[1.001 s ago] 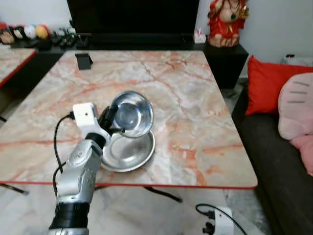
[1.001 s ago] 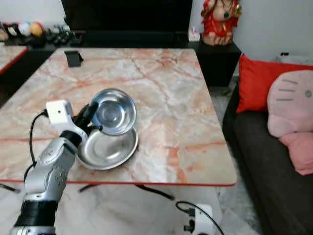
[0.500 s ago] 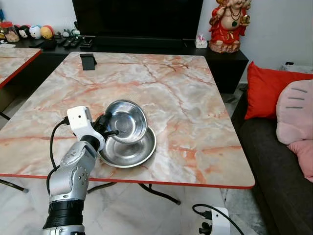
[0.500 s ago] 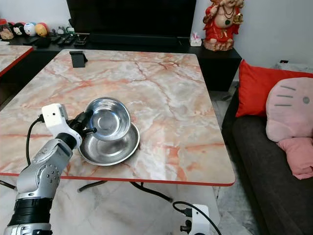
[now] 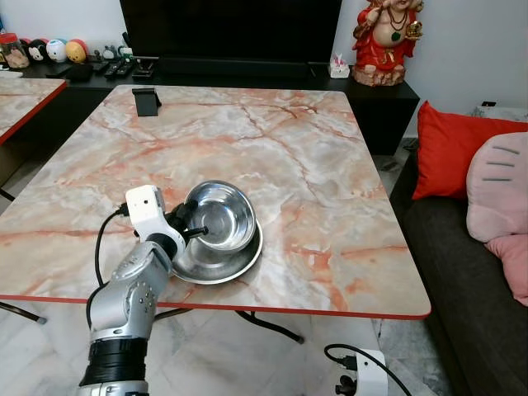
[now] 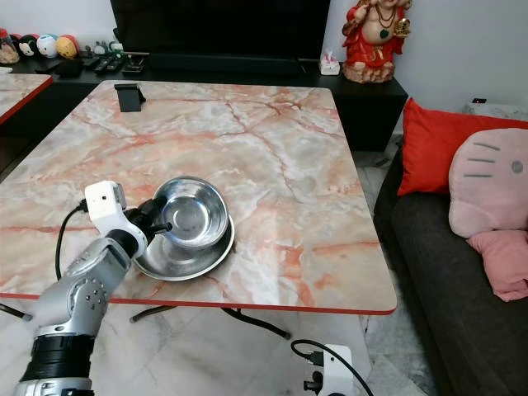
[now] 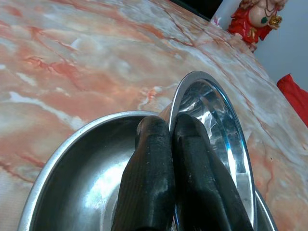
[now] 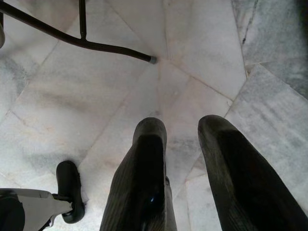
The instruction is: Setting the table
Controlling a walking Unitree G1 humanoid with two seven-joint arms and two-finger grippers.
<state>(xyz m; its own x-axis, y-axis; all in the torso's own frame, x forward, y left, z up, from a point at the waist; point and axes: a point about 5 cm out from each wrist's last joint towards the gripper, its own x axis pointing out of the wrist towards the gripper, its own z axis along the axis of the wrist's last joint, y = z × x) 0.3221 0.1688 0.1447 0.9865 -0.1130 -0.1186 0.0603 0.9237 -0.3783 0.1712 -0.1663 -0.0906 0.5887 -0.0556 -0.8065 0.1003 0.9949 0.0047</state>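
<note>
A steel bowl (image 5: 221, 220) sits tilted inside a wider steel plate (image 5: 239, 260) near the front edge of the marble table (image 5: 330, 165). My left gripper (image 5: 188, 233) is shut on the bowl's near rim, one finger inside and one outside. In the left wrist view the two black fingers (image 7: 159, 183) pinch the bowl rim (image 7: 211, 91) above the steel plate (image 7: 72, 178). My right gripper (image 8: 180, 139) hangs open over the white floor tiles, holding nothing.
A black phone stand (image 5: 147, 101) sits at the table's far left. A dark sofa with a red cushion (image 5: 450, 148) and a pink pillow (image 5: 499, 186) flanks the right. A TV cabinet with a red statue (image 5: 384, 41) stands behind. The white camera housing on my right gripper is over the floor.
My left gripper has lowered the bowl from a raised, steep tilt down into the plate. The camera has shifted slightly.
</note>
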